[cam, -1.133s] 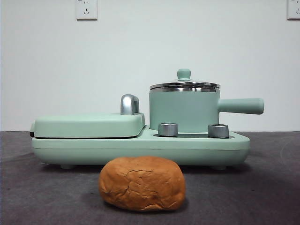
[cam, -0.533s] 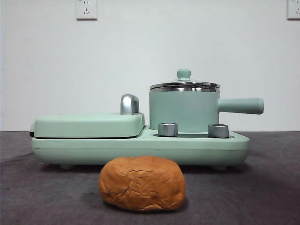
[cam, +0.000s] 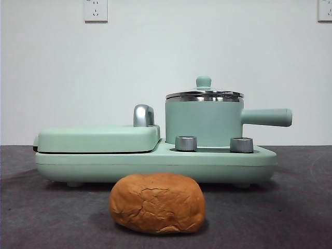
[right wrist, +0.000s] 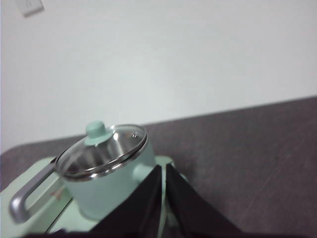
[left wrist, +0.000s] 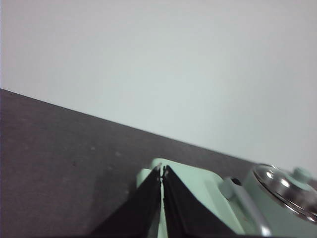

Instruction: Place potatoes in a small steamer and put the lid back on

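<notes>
**Both claws closed and empty, with the lidded steamer awaiting its first step**

Left gripper (left wrist: 161, 171) is holding its two black jaws pressed together with only a hairline seam between them, gripping nothing and touching nothing. It is hanging above the table, with the flat rectangular mint-green griddle cover (left wrist: 190, 186) lying below and just beyond its tips, and the pot further off to one side. Right gripper (right wrist: 163, 171) is likewise keeping its jaws closed on nothing; the small mint-green cylindrical steamer with the shiny steel rim (right wrist: 111, 186) is sitting just beyond and below its tips, clear of contact.

The round clear-glass lid with the steel rim and mint-green knob (right wrist: 103, 148) is resting on the steamer, nearer to the right gripper than to the left. The orange-brown, cracked, bread-like oval potato (cam: 157, 202) is lying on the dark grey table surface (cam: 290, 207) in front of the mint-green appliance base (cam: 155, 162); neither wrist view is showing it, so its place relative to either claw cannot be fixed beyond saying it is well apart from both. Neither arm is appearing in the front view.

Judged from this layout, the task is standing at its opening step: nothing has been lifted. The next move is probably calling for the right gripper to open, descend over the knob and close on it, so that the lid can be taken off before the potato goes in. The potato looks about as wide as the pot, so a snug fit is likely.
</notes>
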